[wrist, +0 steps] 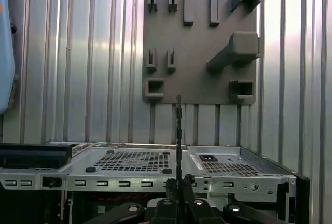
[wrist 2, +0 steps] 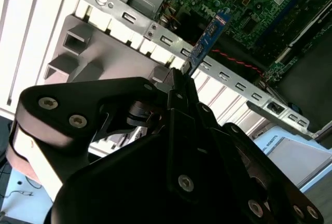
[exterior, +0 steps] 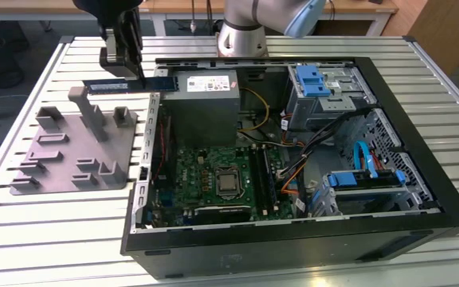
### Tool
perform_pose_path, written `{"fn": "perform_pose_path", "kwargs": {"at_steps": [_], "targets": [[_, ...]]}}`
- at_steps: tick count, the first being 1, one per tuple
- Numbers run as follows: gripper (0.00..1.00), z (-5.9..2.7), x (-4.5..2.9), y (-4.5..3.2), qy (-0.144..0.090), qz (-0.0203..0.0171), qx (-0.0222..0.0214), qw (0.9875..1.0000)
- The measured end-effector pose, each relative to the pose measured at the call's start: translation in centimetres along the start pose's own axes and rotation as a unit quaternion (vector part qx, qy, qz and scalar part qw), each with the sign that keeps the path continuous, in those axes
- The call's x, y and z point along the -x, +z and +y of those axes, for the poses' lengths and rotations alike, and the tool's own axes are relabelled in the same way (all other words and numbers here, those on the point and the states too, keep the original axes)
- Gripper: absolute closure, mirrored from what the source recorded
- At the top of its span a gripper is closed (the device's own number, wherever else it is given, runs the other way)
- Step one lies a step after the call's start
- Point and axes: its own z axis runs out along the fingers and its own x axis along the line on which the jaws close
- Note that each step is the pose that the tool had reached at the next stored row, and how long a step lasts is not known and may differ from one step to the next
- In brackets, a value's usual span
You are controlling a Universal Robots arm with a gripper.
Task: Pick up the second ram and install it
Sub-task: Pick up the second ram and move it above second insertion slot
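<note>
Closest, the computer case [exterior: 293,239] is laid on a slatted metal table [exterior: 54,239]; the second ram [exterior: 106,86] is clamped in the gripper [exterior: 131,78] over the case wall; wooden furniture [exterior: 441,27] is seen behind.

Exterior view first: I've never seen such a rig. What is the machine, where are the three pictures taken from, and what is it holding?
The exterior view, from a camera off the arm, shows a robot arm on a slatted metal table. On the table lie an open computer case and a grey holder. Both wrist views come from cameras riding on the arm. Its gripper is shut on the second ram, a thin memory stick, held up near the case's edge.
</note>
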Motion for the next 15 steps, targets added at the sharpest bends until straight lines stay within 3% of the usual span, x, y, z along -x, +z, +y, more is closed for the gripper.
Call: {"fn": "perform_pose_path", "kwargs": {"at_steps": [15], "targets": [[0.86, -2.59, -0.04, 0.02, 0.0, 0.0, 0.0, 1.0]]}}
